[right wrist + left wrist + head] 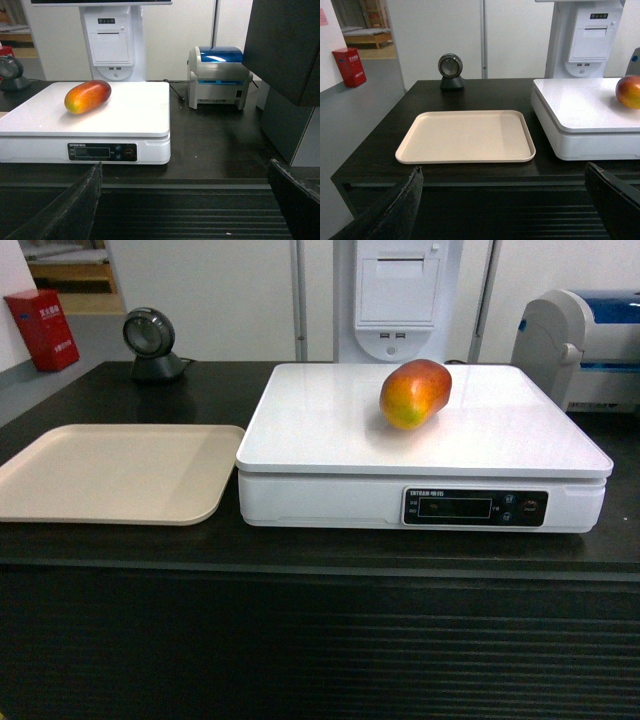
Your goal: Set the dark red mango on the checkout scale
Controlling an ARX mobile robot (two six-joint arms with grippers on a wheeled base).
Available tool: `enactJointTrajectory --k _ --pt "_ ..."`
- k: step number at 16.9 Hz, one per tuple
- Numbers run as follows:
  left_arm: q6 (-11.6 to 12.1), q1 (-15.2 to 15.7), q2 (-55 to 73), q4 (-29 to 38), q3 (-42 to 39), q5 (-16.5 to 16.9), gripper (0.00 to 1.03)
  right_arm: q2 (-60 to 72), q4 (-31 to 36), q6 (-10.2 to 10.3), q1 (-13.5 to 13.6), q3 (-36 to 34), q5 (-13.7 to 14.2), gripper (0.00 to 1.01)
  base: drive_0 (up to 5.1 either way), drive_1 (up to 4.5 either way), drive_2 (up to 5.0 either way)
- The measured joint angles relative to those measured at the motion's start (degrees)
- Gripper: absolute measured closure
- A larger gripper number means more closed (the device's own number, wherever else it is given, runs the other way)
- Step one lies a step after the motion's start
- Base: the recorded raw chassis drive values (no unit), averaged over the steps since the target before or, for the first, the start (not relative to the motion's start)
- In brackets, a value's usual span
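Observation:
The dark red mango [415, 393] lies on its side on the white scale [330, 420], toward the platform's back right; it also shows in the right wrist view as the mango [87, 96] and at the edge of the left wrist view as the mango [629, 91]. The scale [130, 125] sits on the black checkout counter [300, 550]. My left gripper [504, 172] is open and empty, held back before the counter's ribbed front. My right gripper [185, 170] is also open and empty, off the counter. Neither gripper appears in the head view.
A beige tray [115, 472] lies left of the scale. A round scanner [150, 342] stands at the back left, a receipt printer post [397, 295] behind the scale, a blue-topped label printer [219, 76] to the right. A dark cabinet [287, 75] stands at far right.

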Motion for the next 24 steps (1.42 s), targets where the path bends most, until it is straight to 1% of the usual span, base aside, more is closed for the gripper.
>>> enactJointTrajectory --k 24 --pt "0.0 0.0 0.0 -0.1 0.0 0.0 0.05 0.0 0.0 0.0 0.0 0.0 0.0 0.03 0.0 0.00 0.0"
